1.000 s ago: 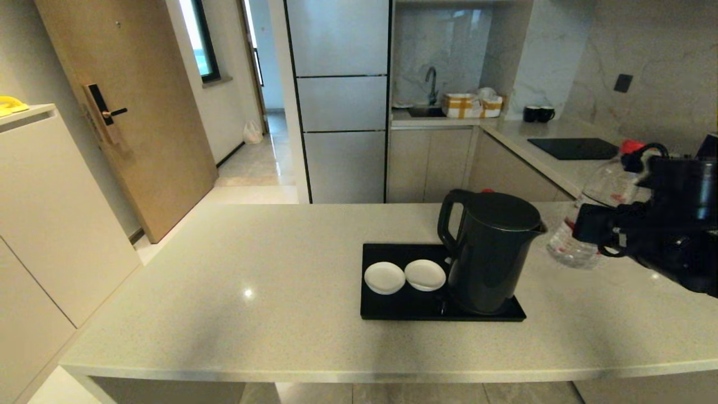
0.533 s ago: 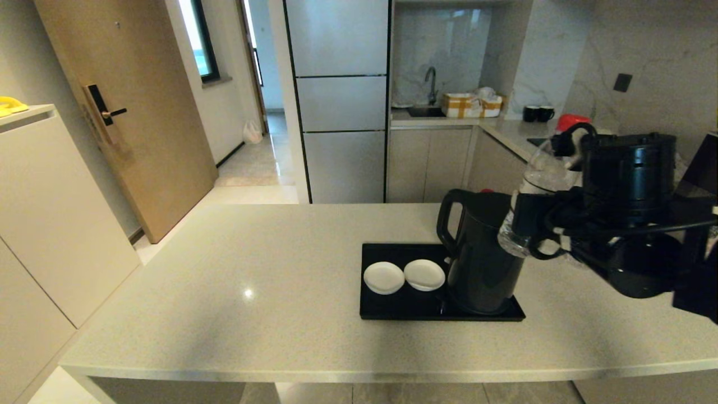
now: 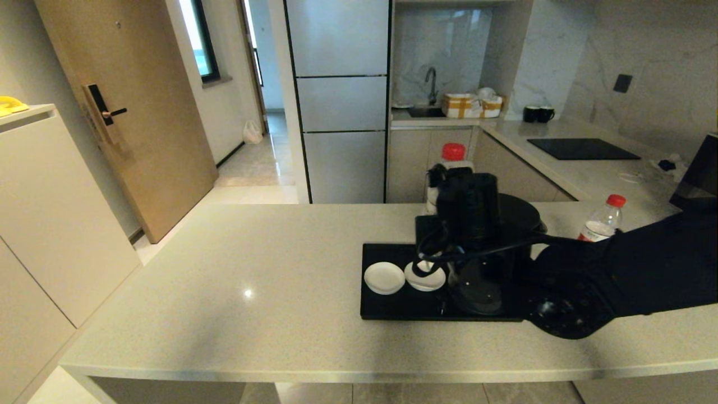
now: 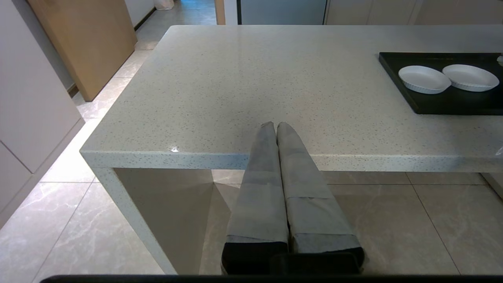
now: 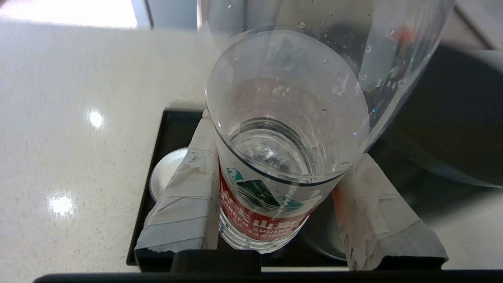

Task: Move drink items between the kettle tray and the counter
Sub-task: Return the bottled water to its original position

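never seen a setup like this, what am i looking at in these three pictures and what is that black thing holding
It is a two-armed robot at a kitchen counter. The wide picture comes from a camera on its head; the other two come from cameras on its wrists, looking along the fingers.

On the counter lies a black tray with two white coasters and a dark kettle. One water bottle with a red cap stands on the counter, right of the tray.

The black thing is the right arm. Its right hand is shut on a second bottle, carried above the tray near the coasters.

The left hand is shut and empty, parked at the counter's near edge.
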Tool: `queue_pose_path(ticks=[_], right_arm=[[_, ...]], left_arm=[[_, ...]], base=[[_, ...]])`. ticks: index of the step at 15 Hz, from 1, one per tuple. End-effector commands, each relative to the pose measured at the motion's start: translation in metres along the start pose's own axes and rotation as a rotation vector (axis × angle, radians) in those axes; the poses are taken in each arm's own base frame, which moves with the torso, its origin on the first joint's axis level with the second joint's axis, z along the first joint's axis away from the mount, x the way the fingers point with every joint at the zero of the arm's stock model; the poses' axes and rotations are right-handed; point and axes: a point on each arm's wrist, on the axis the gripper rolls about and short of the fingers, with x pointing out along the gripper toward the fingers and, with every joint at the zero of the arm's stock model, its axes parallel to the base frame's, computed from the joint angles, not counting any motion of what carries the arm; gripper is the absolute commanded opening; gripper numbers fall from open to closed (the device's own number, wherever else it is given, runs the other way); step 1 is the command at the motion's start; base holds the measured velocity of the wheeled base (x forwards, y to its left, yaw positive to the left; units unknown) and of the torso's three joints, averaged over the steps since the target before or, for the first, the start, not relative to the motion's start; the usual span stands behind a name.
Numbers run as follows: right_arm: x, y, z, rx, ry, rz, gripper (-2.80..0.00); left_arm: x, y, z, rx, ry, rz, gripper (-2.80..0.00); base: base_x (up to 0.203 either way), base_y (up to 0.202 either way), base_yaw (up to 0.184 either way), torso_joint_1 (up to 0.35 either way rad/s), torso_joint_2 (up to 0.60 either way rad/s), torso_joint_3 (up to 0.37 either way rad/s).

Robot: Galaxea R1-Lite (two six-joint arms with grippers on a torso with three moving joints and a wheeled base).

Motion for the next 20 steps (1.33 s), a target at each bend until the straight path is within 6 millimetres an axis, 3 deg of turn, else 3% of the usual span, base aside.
queue_pose_path(ticks=[1, 3, 6, 9, 12, 20], right_arm=[[0.03, 0.03, -0.043, -0.068, 0.064, 0.002, -2.8], [0.049, 0.038, -0.065, -0.084, 0.093, 0.002, -2.8], [0.084, 0.02, -0.084, -0.05, 0.133, -0.021, -2.8], [0.105, 0.006, -0.095, 0.026, 0.164, -0.035, -2.8], [0.116, -0.005, -0.098, 0.05, 0.179, -0.029, -2.8], [0.143, 0.002, -0.12, 0.084, 0.186, -0.048, -2.8]], left_arm=[[0.0, 0.0, 0.0, 0.0, 0.001, 0.0, -2.8], [0.0, 0.0, 0.0, 0.0, 0.001, 0.0, -2.8], [0.0, 0.0, 0.0, 0.0, 0.001, 0.0, -2.8], [0.0, 0.0, 0.0, 0.0, 0.001, 0.0, -2.8], [0.0, 0.0, 0.0, 0.0, 0.001, 0.0, -2.8], [0.0, 0.0, 0.0, 0.0, 0.001, 0.002, -2.8]], base=[[0.0, 0.0, 0.0, 0.0, 0.0, 0.0], [0.0, 0.0, 0.0, 0.0, 0.0, 0.0], [0.0, 0.0, 0.0, 0.0, 0.0, 0.0], [0.0, 0.0, 0.0, 0.0, 0.0, 0.0], [0.0, 0.0, 0.0, 0.0, 0.0, 0.0], [0.0, 0.0, 0.0, 0.0, 0.0, 0.0]])
